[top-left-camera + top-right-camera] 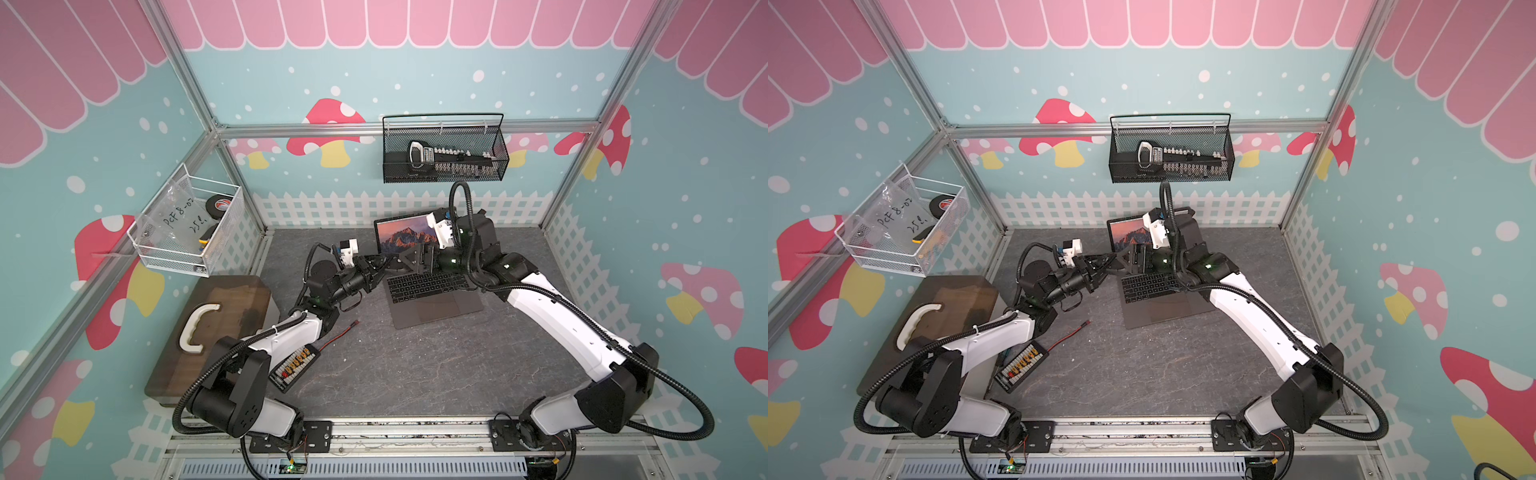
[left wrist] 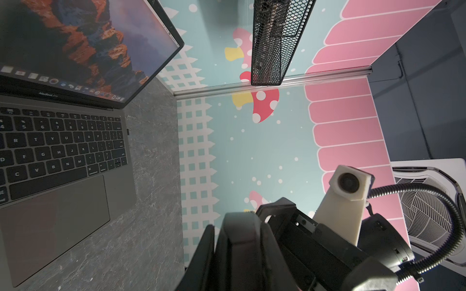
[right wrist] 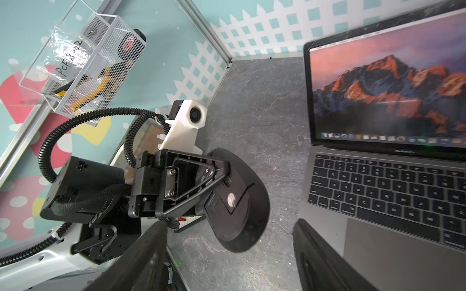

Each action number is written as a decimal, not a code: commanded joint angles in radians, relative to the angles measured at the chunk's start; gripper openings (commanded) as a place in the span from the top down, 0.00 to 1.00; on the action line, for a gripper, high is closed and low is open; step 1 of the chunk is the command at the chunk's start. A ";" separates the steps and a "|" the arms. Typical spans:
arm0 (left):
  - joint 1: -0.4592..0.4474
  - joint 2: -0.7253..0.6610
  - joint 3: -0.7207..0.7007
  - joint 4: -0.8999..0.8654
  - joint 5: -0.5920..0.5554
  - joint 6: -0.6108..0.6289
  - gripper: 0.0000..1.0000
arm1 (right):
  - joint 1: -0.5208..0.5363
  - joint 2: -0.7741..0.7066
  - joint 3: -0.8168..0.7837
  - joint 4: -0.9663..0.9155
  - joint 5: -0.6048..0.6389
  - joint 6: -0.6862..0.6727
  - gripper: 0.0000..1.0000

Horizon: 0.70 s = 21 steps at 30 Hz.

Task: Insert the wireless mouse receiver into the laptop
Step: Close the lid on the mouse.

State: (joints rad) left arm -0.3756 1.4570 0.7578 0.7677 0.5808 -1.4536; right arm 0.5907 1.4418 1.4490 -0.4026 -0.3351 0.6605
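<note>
Charging board (image 1: 296, 365): lies flat on the table (image 1: 415, 382) beside the left arm. Its red-tipped wire (image 1: 338, 334) trails toward the middle. It has no part in the job.
Wooden case (image 1: 224, 316): at the table's left edge with its white handle up, well apart from the work.
Left gripper (image 3: 222, 180): narrowed onto the black mouse (image 3: 242, 214), which it holds clear of the table, underside turned toward the right arm.
Right gripper (image 3: 229, 223): fingers spread wide and empty. It faces the mouse's underside from close by without touching it.
Wireless mouse receiver: cannot be picked out as a separate thing. The small recess in the mouse's underside, seen in the right wrist view, may house it, but that view is too soft to be sure.
Key relation: if it is there, the stub lies straight ahead of the right gripper, in line with the gap between its fingers. The mouse's long axis runs across that approach. The right arm is the nearer one, and the only free one.
Laptop (image 1: 440, 309): open, just beyond and beneath the two grippers, its screen lit with orange mountains. Its left side edge is just beside the held mouse.
Next move, by my judgement: close in on the recess, pinch the stub, draw it out, then turn toward a port on the laptop's side.
</note>
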 commanded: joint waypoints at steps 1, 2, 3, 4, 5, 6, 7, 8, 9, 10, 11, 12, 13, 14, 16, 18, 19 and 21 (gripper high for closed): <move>-0.003 0.009 0.017 0.031 0.010 0.018 1.00 | -0.001 -0.023 -0.047 -0.028 0.053 -0.010 0.24; -0.003 0.009 0.017 0.031 0.010 0.019 1.00 | 0.000 -0.028 -0.055 -0.024 0.053 -0.006 0.26; -0.003 0.011 0.017 0.033 0.012 0.019 1.00 | 0.000 -0.033 -0.062 -0.018 0.053 -0.003 0.28; -0.003 0.011 0.017 0.035 0.011 0.018 1.00 | -0.001 -0.040 -0.069 -0.007 0.051 0.001 0.29; -0.003 0.011 0.017 0.036 0.011 0.019 1.00 | 0.000 -0.047 -0.079 0.004 0.048 0.004 0.31; -0.003 0.011 0.015 0.037 0.011 0.019 1.00 | -0.001 -0.051 -0.087 0.019 0.040 0.005 0.32; -0.003 0.011 0.015 0.039 0.013 0.021 1.00 | -0.001 -0.054 -0.094 0.032 0.029 0.005 0.33; -0.004 0.012 0.014 0.039 0.013 0.022 1.00 | -0.001 -0.054 -0.098 0.037 0.025 0.005 0.33; -0.003 0.014 0.015 0.040 0.014 0.024 1.00 | 0.000 -0.053 -0.100 0.038 0.022 0.007 0.33; -0.004 0.016 0.015 0.042 0.014 0.022 1.00 | 0.000 -0.051 -0.102 0.037 0.020 0.008 0.33; -0.004 0.018 0.016 0.047 0.014 0.020 1.00 | 0.000 -0.050 -0.106 0.037 0.021 0.010 0.33; -0.003 0.020 0.015 0.049 0.017 0.019 1.00 | -0.001 -0.049 -0.110 0.039 0.018 0.012 0.33; -0.003 0.020 0.015 0.054 0.016 0.017 1.00 | 0.001 -0.048 -0.114 0.043 0.015 0.013 0.36; -0.003 0.020 0.015 0.054 0.016 0.017 1.00 | -0.001 -0.047 -0.116 0.048 0.011 0.014 0.38; -0.004 0.019 0.016 0.050 0.016 0.019 1.00 | 0.000 -0.042 -0.121 0.048 0.010 0.017 0.44; -0.003 0.019 0.016 0.046 0.016 0.021 1.00 | 0.001 -0.039 -0.119 0.048 0.010 0.019 0.49; -0.003 0.019 0.018 0.044 0.016 0.021 1.00 | 0.001 -0.039 -0.120 0.049 0.011 0.023 0.53; -0.004 0.019 0.017 0.040 0.014 0.022 1.00 | 0.000 -0.037 -0.120 0.056 0.014 0.027 0.61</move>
State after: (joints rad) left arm -0.3756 1.4712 0.7578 0.7765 0.5812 -1.4532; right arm 0.5907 1.4139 1.3396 -0.3710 -0.3141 0.6846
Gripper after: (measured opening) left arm 0.227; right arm 0.415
